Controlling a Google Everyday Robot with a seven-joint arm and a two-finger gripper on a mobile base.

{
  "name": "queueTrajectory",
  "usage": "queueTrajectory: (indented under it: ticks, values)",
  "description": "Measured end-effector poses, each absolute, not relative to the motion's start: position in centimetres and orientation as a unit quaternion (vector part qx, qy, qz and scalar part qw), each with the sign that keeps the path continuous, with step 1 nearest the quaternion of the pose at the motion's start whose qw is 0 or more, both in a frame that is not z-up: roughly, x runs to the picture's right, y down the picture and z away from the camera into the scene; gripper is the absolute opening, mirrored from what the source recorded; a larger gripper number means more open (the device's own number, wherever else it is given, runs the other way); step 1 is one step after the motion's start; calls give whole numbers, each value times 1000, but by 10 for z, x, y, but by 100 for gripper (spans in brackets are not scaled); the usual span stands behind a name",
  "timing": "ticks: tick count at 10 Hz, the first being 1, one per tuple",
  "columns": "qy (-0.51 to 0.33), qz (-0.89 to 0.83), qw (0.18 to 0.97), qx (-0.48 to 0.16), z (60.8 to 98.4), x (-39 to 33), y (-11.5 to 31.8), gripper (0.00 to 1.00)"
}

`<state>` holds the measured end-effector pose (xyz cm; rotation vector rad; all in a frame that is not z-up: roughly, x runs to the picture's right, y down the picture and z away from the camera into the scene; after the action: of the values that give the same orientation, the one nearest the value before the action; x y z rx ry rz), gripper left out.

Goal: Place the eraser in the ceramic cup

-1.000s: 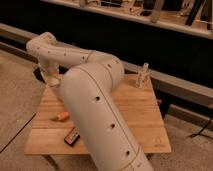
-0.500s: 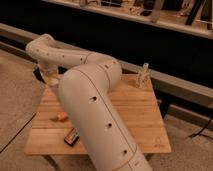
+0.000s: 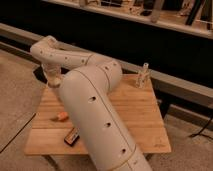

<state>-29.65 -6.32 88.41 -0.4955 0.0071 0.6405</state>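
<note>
My white arm fills the middle of the camera view and reaches back to the far left of the wooden table (image 3: pixel 142 117). The gripper (image 3: pixel 53 81) hangs at the arm's end over the table's far left corner, partly hidden behind the forearm. The eraser and the ceramic cup are both out of sight, hidden by the arm or out of view.
A dark flat bar with orange trim (image 3: pixel 72 137) lies near the front left edge. A small orange thing (image 3: pixel 62 116) lies left of the arm. A small pale upright bottle-like object (image 3: pixel 143 75) stands at the far right edge. A dark wall and ledge run behind the table.
The arm's end with the gripper has sunk slightly lower over the table's far left corner. The things on the table have not moved.
</note>
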Motion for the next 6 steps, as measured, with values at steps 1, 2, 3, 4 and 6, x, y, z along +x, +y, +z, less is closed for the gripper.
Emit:
queueTrajectory:
  ticks: [1, 2, 3, 4, 6]
  values:
    - [4, 312, 918, -243, 886, -295, -61, 18]
    - [4, 313, 918, -245, 887, -295, -60, 27]
    - [5, 314, 917, -246, 888, -295, -59, 40]
    - [4, 315, 916, -248, 887, -295, -58, 52]
    - [4, 316, 915, -249, 887, -296, -59, 59]
